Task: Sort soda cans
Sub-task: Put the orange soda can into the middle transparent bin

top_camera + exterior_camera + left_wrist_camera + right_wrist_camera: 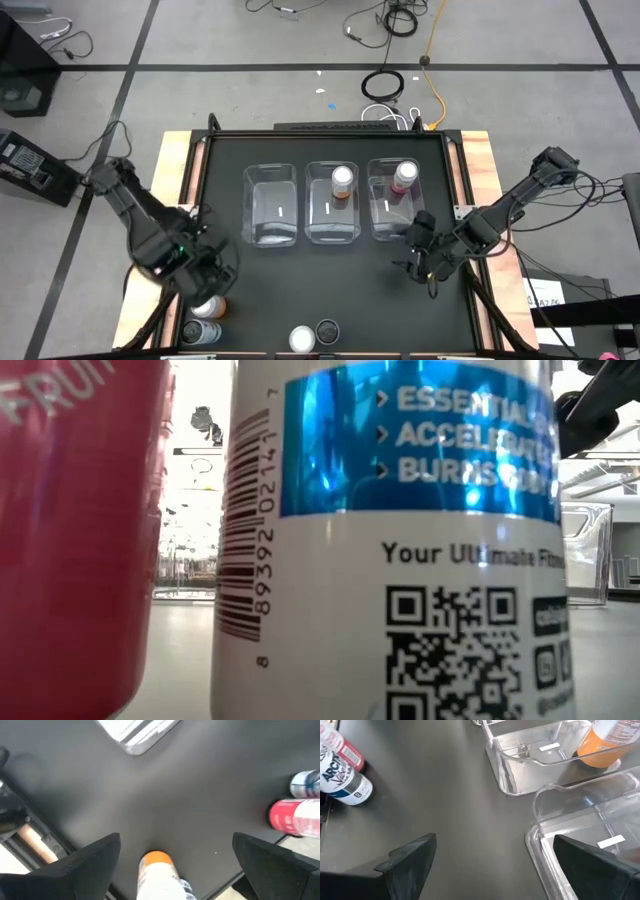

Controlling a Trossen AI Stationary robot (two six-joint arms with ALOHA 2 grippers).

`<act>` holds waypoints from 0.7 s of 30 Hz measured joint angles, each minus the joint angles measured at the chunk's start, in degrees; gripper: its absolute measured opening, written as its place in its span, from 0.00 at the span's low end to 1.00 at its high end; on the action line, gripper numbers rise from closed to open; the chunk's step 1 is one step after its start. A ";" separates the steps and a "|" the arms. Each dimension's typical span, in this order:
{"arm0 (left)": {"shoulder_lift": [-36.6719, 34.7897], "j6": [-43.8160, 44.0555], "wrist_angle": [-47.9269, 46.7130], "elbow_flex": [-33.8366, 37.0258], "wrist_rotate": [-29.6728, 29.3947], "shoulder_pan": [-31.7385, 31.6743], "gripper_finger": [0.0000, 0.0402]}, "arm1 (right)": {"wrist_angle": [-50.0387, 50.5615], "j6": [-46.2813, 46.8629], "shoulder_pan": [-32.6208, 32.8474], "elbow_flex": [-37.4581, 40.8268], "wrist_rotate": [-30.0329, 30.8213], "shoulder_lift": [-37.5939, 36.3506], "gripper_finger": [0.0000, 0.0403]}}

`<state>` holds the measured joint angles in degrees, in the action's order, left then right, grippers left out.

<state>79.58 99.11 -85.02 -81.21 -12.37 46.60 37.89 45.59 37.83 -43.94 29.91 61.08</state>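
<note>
Black table top (330, 290): wide bare mat between the bins and the near edge, so you have room to swing both arms there; wooden side rails and the near lip are the hard limits.

Three clear bins in a row. Left bin (271, 205) looks empty. Middle bin (331, 215) holds an orange can (342, 182). Right bin (385, 210) holds a pink can (404, 177). Bin walls are thin, clear and hard to read; lift well over the rims.

Left gripper (205, 285): jaws spread full, nothing held. Second orange can (159, 875) stands between its fingers and just ahead of them, by the near left corner. Another can (201, 333) sits just beyond it, colour not clear.

Right gripper (425, 262): jaws wide, empty, hanging just off the right bin's near corner, which sits ahead of its jaws in the wrist view. Mind that rim when you pull away.

Two cans stand well apart from both jaws at the near edge, side by side: a red-pink one (342, 747) and a white-and-blue one (347, 785).

Handling, as I judge it: thin metal, rigid if full, easily dented if empty; smooth printed sides are slippery, and the tall narrow shape tips easily. Take hold across the middle of the body, below the shoulder, jaws square to the can. Close gently on the orange one, as its neighbour leaves little slack.
</note>
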 joint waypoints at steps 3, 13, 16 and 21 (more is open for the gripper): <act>0.61 4.95 0.01 1.82 -0.34 3.31 0.98 | 0.00 0.05 0.83 0.00 0.00 0.00 0.98; 1.04 14.93 9.38 9.41 5.08 7.88 0.98 | -0.78 0.22 1.70 0.00 0.00 0.00 0.98; 1.08 17.36 13.35 12.33 6.65 8.88 0.98 | -1.59 -0.12 1.68 0.00 0.02 0.00 0.98; 1.19 19.71 18.40 15.54 6.96 10.26 0.98 | -2.49 -0.19 1.68 0.00 -0.04 -0.02 0.98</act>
<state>80.77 118.82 -66.62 -65.67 -5.41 56.86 35.40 45.41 39.51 -43.94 29.87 61.06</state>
